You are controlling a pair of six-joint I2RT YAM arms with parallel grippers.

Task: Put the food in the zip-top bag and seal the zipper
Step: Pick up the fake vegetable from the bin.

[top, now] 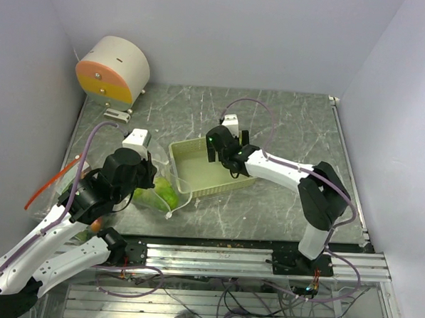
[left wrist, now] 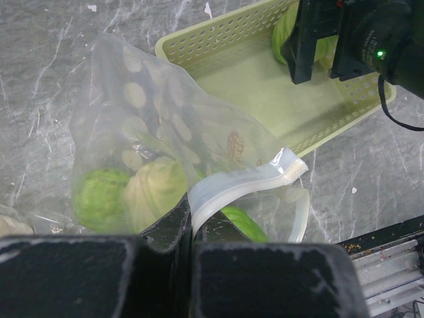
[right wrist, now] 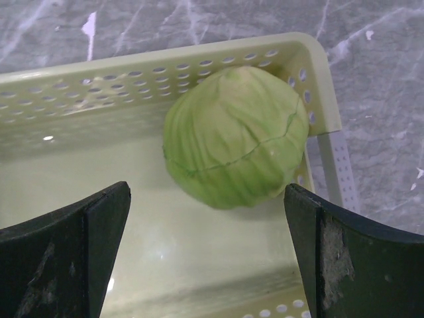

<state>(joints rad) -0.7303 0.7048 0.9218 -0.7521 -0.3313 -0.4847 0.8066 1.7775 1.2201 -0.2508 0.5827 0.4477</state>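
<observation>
Lower right gripper (right wrist: pixel 207 192), jaws wide apart, over light-green ball (right wrist: pixel 235 136) in basket (right wrist: pixel 132 66) corner and close across its widest part, with left gripper (left wrist: pixel 191 218) clamped on bag (left wrist: pixel 165 112) rim holding mouth open

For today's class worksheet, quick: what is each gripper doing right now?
Left gripper: closed on the zip-top bag rim.
Right gripper: open over the green ball.

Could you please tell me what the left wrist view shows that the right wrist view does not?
Only the left wrist view: the zip-top bag holding green produce, its rim pinched in the shut left end effector. Only the right wrist view: the whole light-green ball, framed by the open right end effector. Both: the pale-green basket and marbled table.
</observation>
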